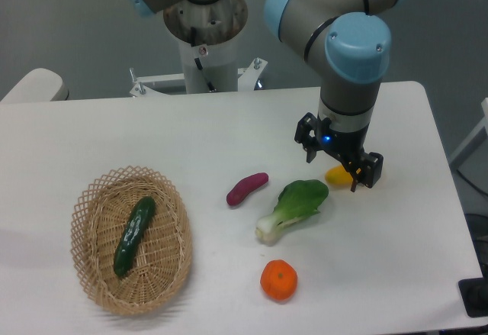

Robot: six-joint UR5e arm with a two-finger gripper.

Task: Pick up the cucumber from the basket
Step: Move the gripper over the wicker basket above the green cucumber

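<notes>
The cucumber [133,235], dark green and glossy, lies lengthwise inside the oval wicker basket [95,289] at the table's front left. My gripper [341,159] hangs far to the right of the basket, pointing down over the table, high above a small yellow item [336,175]. Its two black fingers [371,170] stand spread apart with nothing held between them. Nothing touches the cucumber.
Between the basket and my gripper lie a short purple sweet potato [247,188] and a leafy bok choy [293,208]. An orange [278,280] sits near the front edge. The arm's base [204,37] stands at the back of the white table [229,129].
</notes>
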